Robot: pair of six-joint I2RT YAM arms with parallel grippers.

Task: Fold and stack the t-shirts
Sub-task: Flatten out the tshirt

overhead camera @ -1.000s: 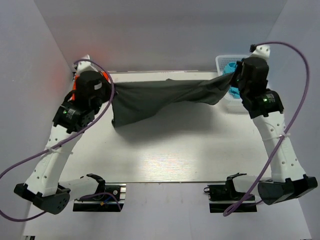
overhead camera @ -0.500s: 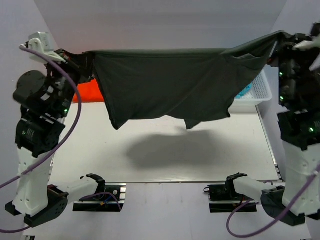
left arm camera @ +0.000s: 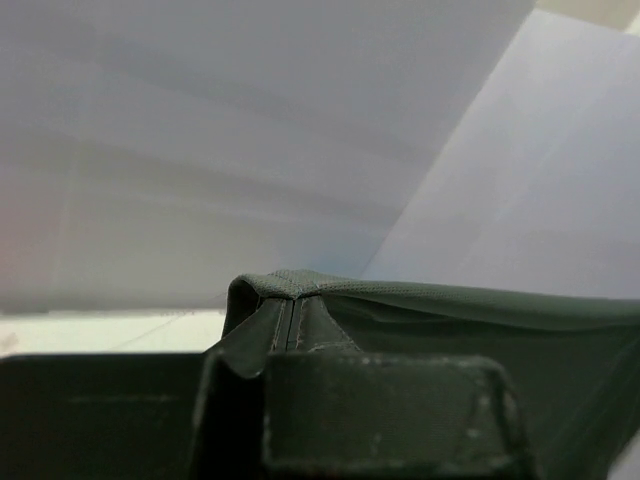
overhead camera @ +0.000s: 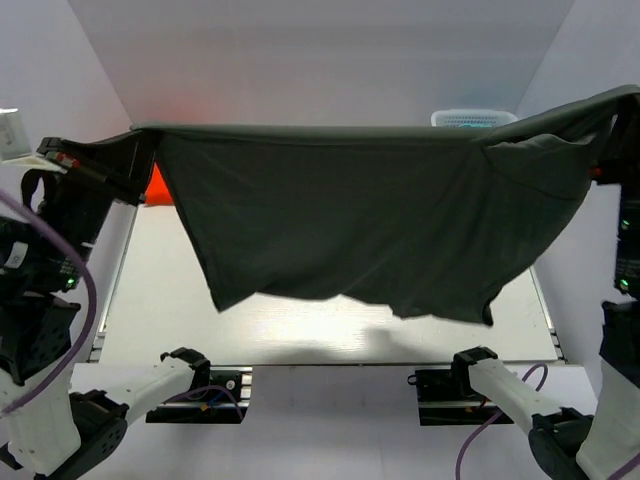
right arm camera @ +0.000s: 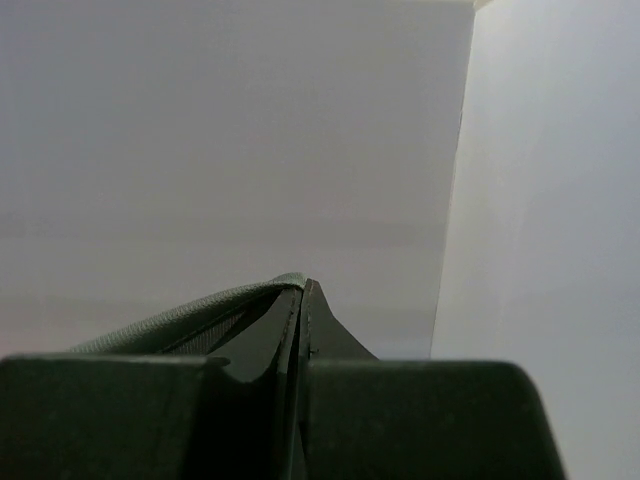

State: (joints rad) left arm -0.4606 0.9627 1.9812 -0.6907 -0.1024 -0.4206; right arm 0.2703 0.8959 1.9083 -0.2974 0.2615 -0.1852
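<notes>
A dark charcoal-grey t-shirt (overhead camera: pixel 370 215) hangs high above the table, stretched wide like a curtain between both arms. My left gripper (overhead camera: pixel 143 143) is shut on its upper left corner, and my right gripper (overhead camera: pixel 622 103) is shut on its upper right corner. In the left wrist view the fabric hem (left arm camera: pixel 470 298) folds over the closed left gripper (left arm camera: pixel 290 302). In the right wrist view the cloth edge (right arm camera: pixel 190 315) runs off left from the pinched right gripper (right arm camera: pixel 303 290). A bit of the orange-red t-shirt (overhead camera: pixel 156 187) shows behind the grey one at the table's far left.
A white table (overhead camera: pixel 150 300) lies below, largely hidden by the hanging shirt. The rim of a white plastic basket (overhead camera: pixel 468 118) shows above the shirt's top edge at the far right. Grey walls close in the back and both sides.
Both arms have lifted and spread apart, raising the grey t-shirt off the table and pulling it taut and wide. It now hangs closer to the camera.
</notes>
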